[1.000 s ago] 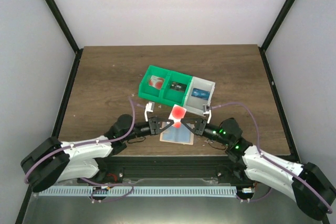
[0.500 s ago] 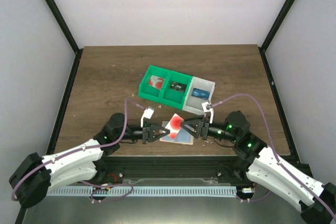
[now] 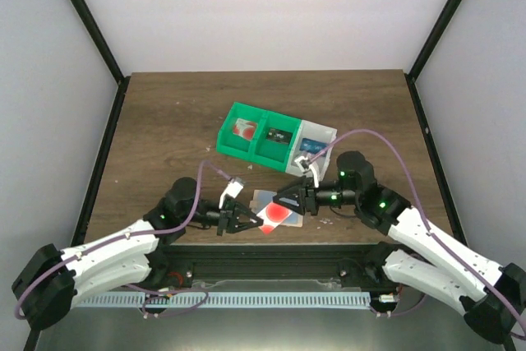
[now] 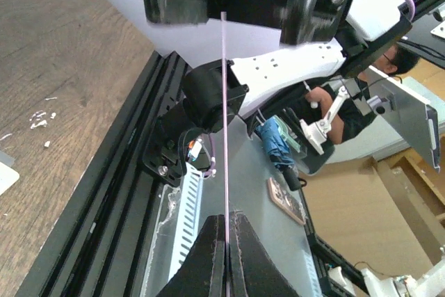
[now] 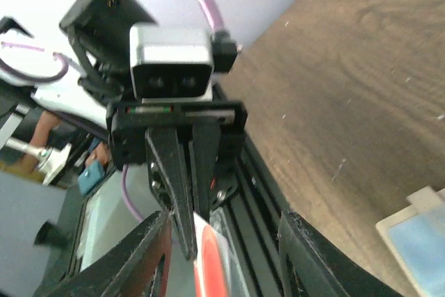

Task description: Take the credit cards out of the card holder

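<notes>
Left gripper (image 4: 226, 238) is pinched tight on a red card (image 3: 274, 214) (edge-on in its wrist view) over the card holder's (image 3: 261, 200) near edge. Right gripper (image 5: 224, 238) is spread wide, fingers either side of that card. The holder lies flat on the table (image 3: 164, 121), bins (image 3: 275, 137) just behind it.

Matt dark wood-grain surface (image 3: 164, 121), green bins (image 3: 234, 150) of glossy plastic, grey bin (image 3: 332, 133) of smooth plastic, thin glossy red plastic credit card (image 3: 275, 214), card holder (image 3: 263, 200) with smooth pale blue panels, matt black plastic left gripper (image 3: 249, 222), black ribbed metal rail (image 3: 271, 265) along the near edge.
</notes>
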